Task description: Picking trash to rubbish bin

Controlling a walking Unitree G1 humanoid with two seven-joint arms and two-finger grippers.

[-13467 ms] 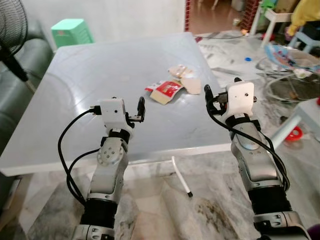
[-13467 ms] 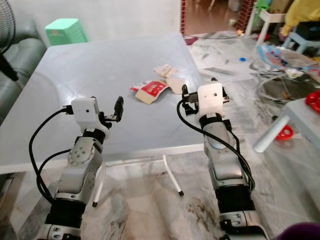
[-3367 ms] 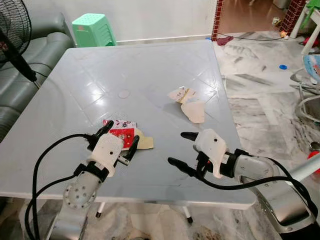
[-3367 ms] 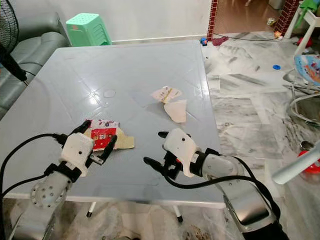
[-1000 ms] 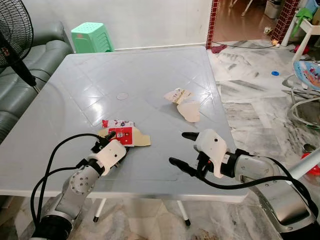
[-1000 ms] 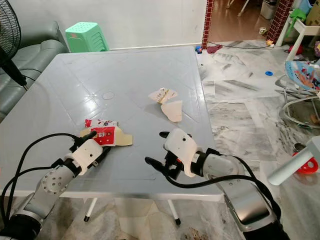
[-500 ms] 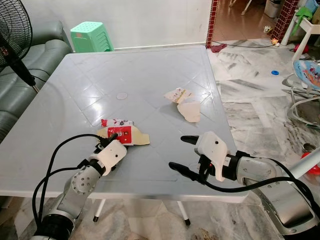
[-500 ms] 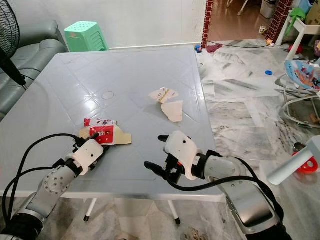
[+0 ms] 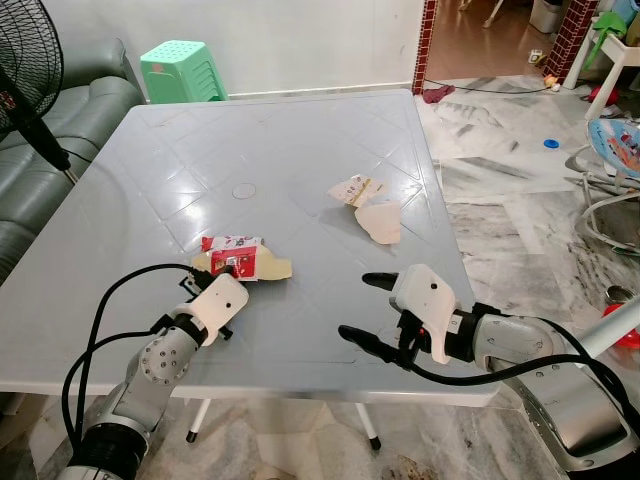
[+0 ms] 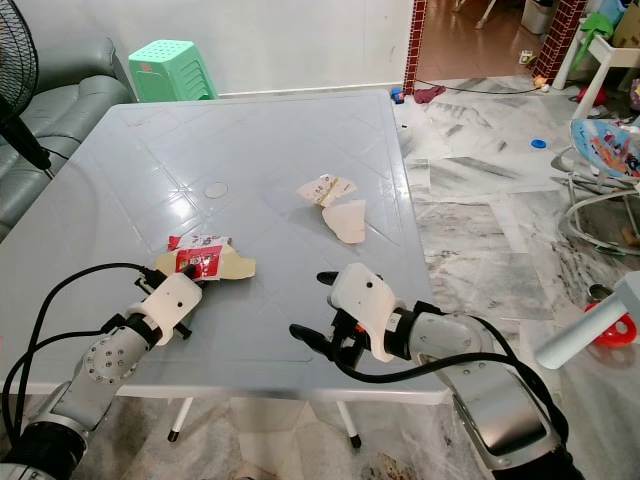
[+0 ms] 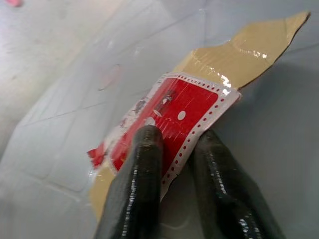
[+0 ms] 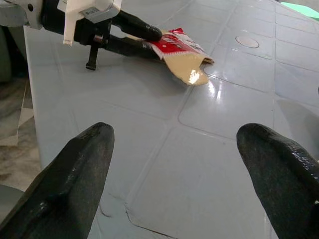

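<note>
room: home interior, marble floor (image 9: 510, 200), grey sofa (image 9: 30, 160) on the robot's left, green stool (image 9: 182, 68) beyond the far edge, black fan (image 9: 25, 70) at far left.
worktop: large pale grey square top (image 9: 300, 140); trash sits on its near half, no rubbish bin to be seen.
right arm: bent in over the near right corner, forearm low and roughly level; right gripper (image 9: 365, 312) hovers just above the worktop, jaws spread wide, holding nothing; looks parked out of the way.
left arm: reaches forward from near left, wrist angled down; left gripper (image 11: 177, 147) has jaws clenched on the wrapper's near edge, one finger (image 11: 147, 149) on top, one underneath.
red wrapper (image 9: 238, 262): red-and-tan flattened packet, near left of centre, pinched at the edge, probably because it lies too flat to grab otherwise; far end seems raised a little.
paper scraps (image 9: 368, 205): two pale pieces right of centre, touching, well apart from both grippers, left for later by the look of it.
</note>
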